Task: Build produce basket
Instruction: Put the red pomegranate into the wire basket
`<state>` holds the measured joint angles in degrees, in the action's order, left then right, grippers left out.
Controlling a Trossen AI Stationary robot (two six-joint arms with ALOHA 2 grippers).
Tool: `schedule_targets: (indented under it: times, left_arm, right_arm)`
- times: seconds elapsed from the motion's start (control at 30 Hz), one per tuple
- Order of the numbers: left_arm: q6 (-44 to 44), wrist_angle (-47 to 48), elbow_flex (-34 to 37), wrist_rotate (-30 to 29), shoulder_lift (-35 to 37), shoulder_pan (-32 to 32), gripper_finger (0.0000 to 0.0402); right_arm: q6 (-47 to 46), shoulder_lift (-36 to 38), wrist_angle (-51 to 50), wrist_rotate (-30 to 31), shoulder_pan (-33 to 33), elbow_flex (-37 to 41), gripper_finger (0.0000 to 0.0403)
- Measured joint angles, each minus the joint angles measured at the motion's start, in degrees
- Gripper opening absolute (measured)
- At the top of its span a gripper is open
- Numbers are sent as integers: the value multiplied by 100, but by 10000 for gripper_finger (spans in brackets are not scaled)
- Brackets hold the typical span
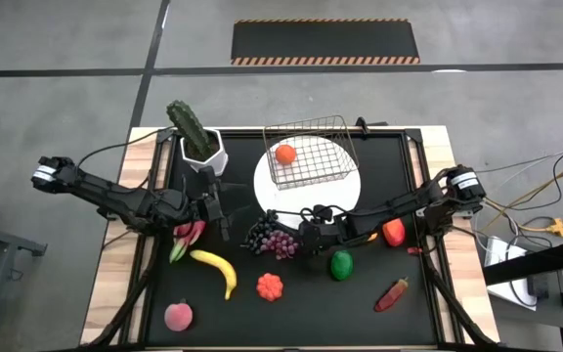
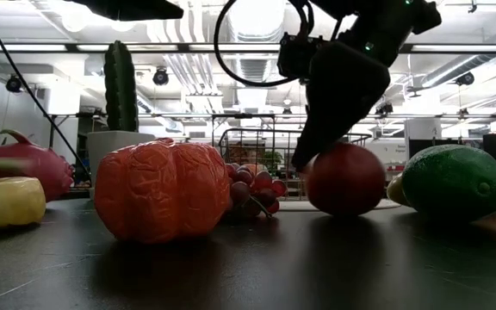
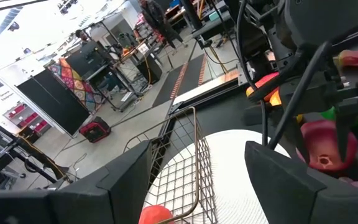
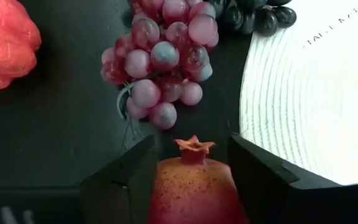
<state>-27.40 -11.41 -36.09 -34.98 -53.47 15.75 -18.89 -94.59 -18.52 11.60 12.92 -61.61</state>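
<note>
From above, the basket (image 1: 310,150) stands on a white round mat (image 1: 345,186) at the back of the dark counter (image 1: 291,318), with an orange fruit (image 1: 284,154) inside it. The right pincer (image 1: 311,230) sits just off the mat's near edge, with purple grapes (image 1: 273,239) touching its left side and a green fruit (image 1: 341,264) close on its near side. The left pincer (image 1: 215,200) is between the potted cactus (image 1: 197,137) and the mat, above a red-and-green piece (image 1: 188,238). A banana (image 1: 217,269), an orange pumpkin-shaped piece (image 1: 270,286), a pink peach (image 1: 178,316), a red pepper (image 1: 392,294) and a red fruit (image 1: 393,232) lie spread over the remaining counter. At counter height, the pumpkin-shaped piece (image 2: 162,189) fills the foreground and hides most of the grapes (image 2: 252,185); the right pincer (image 2: 313,159) comes down onto a dark red pomegranate (image 2: 345,178), a contact the overhead picture does not resolve. The basket (image 2: 274,148) shows only as wire behind. The left wrist camera shows its own fingers (image 3: 126,177) spread apart with nothing between them, the basket (image 3: 185,168) beyond, and the pomegranate (image 3: 328,143) farther off. The right wrist camera shows its fingers (image 4: 260,168) closed against both flanks of the pomegranate (image 4: 194,183), crown toward the grapes (image 4: 163,62), the mat (image 4: 309,93) alongside.
</note>
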Motion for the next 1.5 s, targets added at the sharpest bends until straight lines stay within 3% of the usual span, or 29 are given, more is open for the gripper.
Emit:
schedule_targets:
  times: [0.33, 0.73, 0.87, 1.1, 1.37, 1.5]
  left_arm:
    - [0, -1, 3, 2, 0, 0, 240]
    - [0, -1, 8, 2, 0, 0, 240]
    - [2, -1, 8, 2, 0, 0, 240]
    - [9, 0, 8, 2, 0, 1, 240]
    - [15, -1, 8, 3, 0, 1, 240]
    - [15, 0, 8, 4, 0, 1, 240]
  right_arm:
    - [24, 0, -7, 0, -10, -89, 18]
    - [226, 9, -226, -2, -10, -579, 8]
    - [-382, 9, -668, -126, -54, -701, 9]
    - [-1954, 9, -1510, -851, -258, -1150, 44]
    - [-3756, 4, -2337, -755, -366, -1699, 150]
    - [-4200, -4, -2362, -1327, -590, -1700, 196]
